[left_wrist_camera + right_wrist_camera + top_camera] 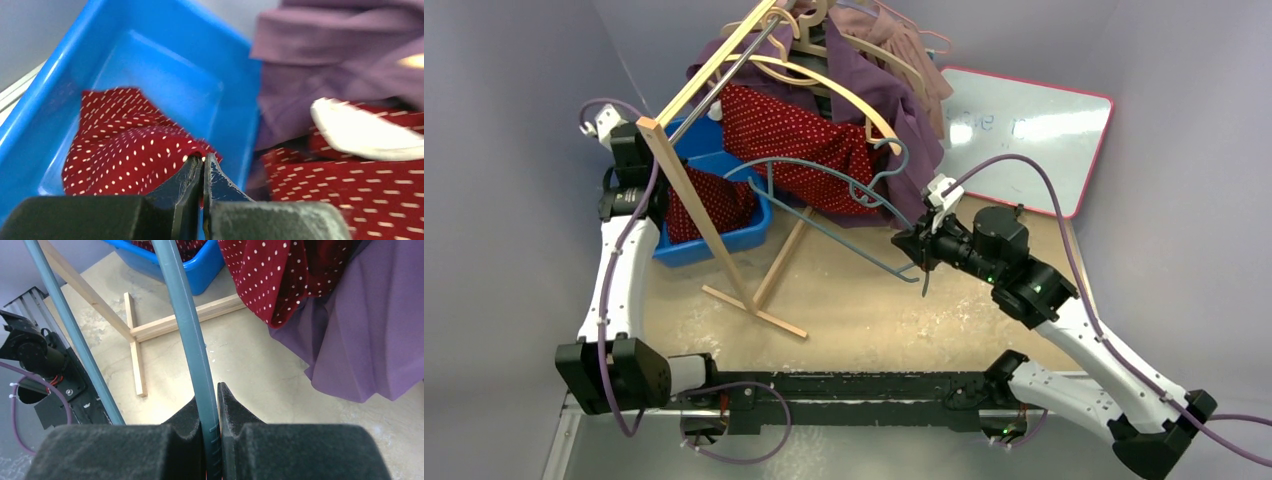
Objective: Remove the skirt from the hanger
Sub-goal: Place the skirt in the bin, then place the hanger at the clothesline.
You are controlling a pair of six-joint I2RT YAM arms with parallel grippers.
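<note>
The red, white-dotted skirt (796,132) hangs below the wooden rack, and another one lies in the blue bin (742,232). In the left wrist view my left gripper (203,159) is shut, pinching a fold of the other skirt (125,150) over the bin (165,65). From above, the left gripper (646,196) is partly hidden behind the rack's post. My right gripper (916,246) is shut on a bar of the blue-grey hanger (844,235), which slants up toward the skirt. Close up, the right gripper (207,392) clamps the hanger (185,320), with the skirt's hem (270,275) beyond it.
The wooden rack (709,235) stands left of centre, and its foot (150,327) lies on the table. Purple garments (904,110) on wooden hangers hang behind the skirt and droop low (360,340). A whiteboard (1024,125) lies at the back right.
</note>
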